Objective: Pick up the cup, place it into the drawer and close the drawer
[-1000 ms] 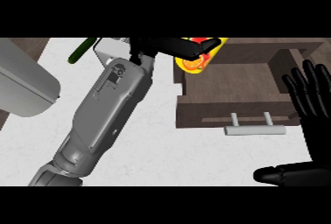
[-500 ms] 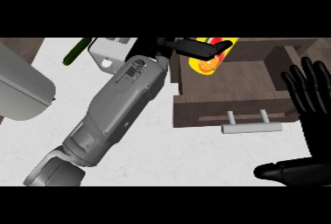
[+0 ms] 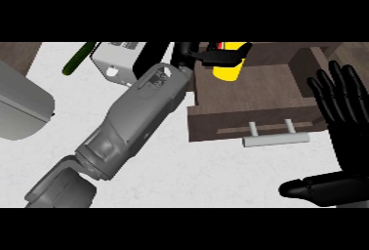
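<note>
The left forearm (image 3: 126, 127) crosses the surface (image 3: 187, 180) from its near left corner toward the far edge, and the left hand (image 3: 203, 52) is curled round the yellow cup (image 3: 231, 73), the dark fingers wrapped across its upper part. The cup hangs over the far left corner of the open drawer (image 3: 245, 122), inside its walls; whether it touches the drawer's floor cannot be told. The drawer sits toward the far right of the surface, its pale handle (image 3: 275, 140) facing the near edge. The right hand (image 3: 342, 117) rests at the right edge, open with fingers straight and pointing up, holding nothing. A white box (image 3: 119, 61) lies by the far edge, just left of the forearm.
</note>
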Controlling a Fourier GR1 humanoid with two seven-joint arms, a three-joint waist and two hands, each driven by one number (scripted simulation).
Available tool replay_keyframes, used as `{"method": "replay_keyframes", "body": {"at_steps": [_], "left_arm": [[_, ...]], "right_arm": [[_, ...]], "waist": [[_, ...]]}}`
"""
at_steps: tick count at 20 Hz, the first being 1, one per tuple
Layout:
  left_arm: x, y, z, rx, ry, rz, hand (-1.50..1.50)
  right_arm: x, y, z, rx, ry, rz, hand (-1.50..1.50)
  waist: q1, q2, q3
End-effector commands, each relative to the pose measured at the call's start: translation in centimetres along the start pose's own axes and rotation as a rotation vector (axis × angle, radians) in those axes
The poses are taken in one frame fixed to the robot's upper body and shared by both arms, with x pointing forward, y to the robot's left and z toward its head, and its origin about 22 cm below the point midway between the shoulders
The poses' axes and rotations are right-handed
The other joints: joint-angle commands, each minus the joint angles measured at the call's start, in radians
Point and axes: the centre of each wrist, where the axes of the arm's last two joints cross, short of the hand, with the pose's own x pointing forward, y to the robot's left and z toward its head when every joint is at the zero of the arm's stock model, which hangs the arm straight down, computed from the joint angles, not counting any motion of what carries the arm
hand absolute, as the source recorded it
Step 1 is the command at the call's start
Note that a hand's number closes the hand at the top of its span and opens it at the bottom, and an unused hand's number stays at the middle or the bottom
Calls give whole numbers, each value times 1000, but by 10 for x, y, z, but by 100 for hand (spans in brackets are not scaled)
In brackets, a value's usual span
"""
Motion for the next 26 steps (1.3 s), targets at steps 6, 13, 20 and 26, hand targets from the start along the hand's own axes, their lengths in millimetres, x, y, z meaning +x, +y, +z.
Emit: {"method": "replay_keyframes", "body": {"at_steps": [6,13,20,26], "left_arm": [[4,-12,-3,-2,42,-160,150],[-14,-13,12,-8,39,-142,-150],[9,-23,6,-6,-42,54,-150],[24,-21,-3,-11,-88,193,-150]], "right_arm": [[0,2,-8,53,-18,-13,-150],[-4,22,-2,62,-20,-58,-150],[3,2,7,59,-14,-110,-150],[15,-6,4,61,-21,-113,-150]], "waist": [[-43,8,1],[-49,8,0],[-9,-4,0],[42,-13,-1]]}}
